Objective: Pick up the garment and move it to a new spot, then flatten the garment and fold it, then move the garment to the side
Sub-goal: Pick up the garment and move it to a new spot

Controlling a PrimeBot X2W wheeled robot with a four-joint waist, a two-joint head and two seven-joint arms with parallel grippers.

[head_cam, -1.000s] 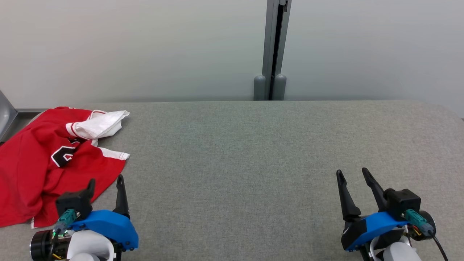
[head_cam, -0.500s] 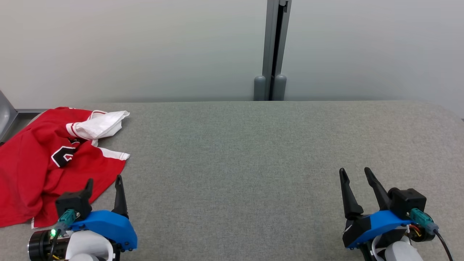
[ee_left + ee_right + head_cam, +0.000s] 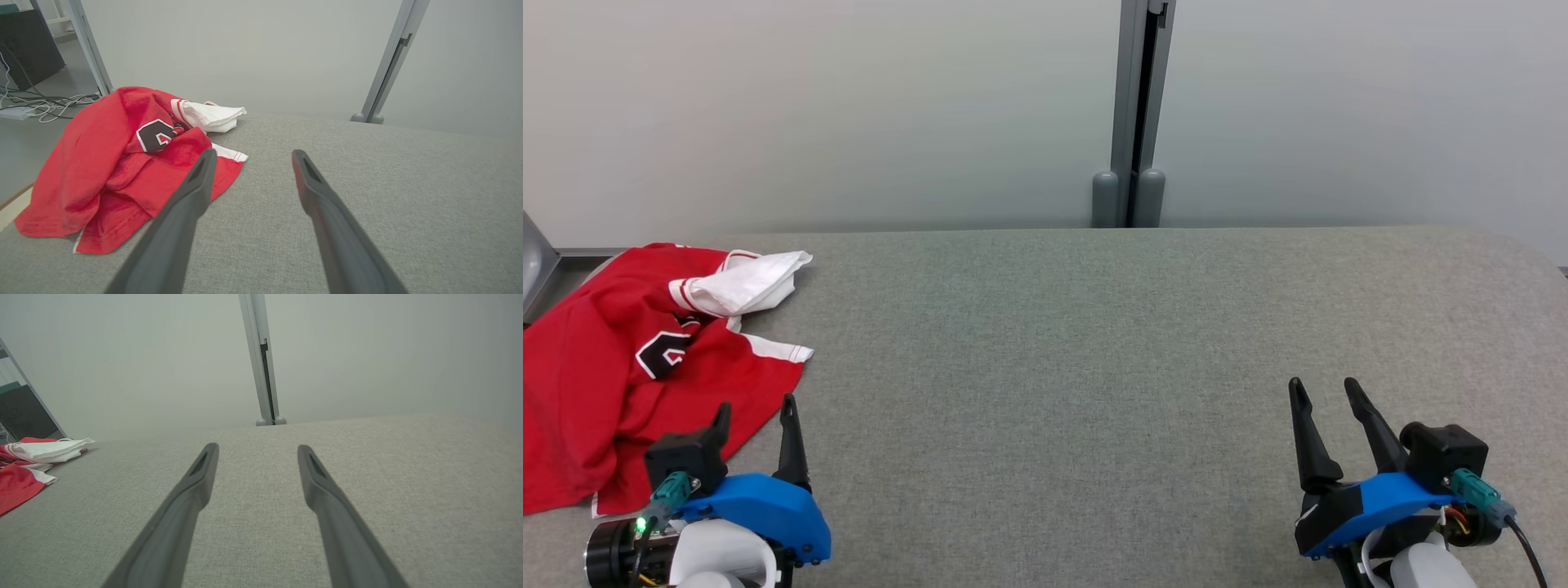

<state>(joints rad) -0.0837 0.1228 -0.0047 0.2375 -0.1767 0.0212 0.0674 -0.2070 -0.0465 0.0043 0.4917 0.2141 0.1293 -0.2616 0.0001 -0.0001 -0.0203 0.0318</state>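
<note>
i see the garment (image 3: 596,384) at the left edge of the head view. it is a red shirt lying crumpled on the grey table (image 3: 1054,343). a white sleeve (image 3: 743,282) lies folded on its upper part, and a black patch (image 3: 662,353) with a white outline shows near its middle. some of the red cloth runs out of the frame at the left border.

the left claw (image 3: 754,406) is at the lower left of the head view, just beside the lower right hem of the garment. it is released, spread wide, with nothing between its two sides. in the left wrist view one side of this claw crosses the red hem (image 3: 220,171), but i cannot tell if it touches the cloth or is above it.

the right claw (image 3: 1323,384) is at the lower right of the head view, over bare table and well apart from the garment. it is also released and holds nothing. in the right wrist view the garment (image 3: 20,482) is small at the far left edge.

behind the table stands a pale wall (image 3: 849,106) with a grey post (image 3: 1131,114) at the upper middle.
</note>
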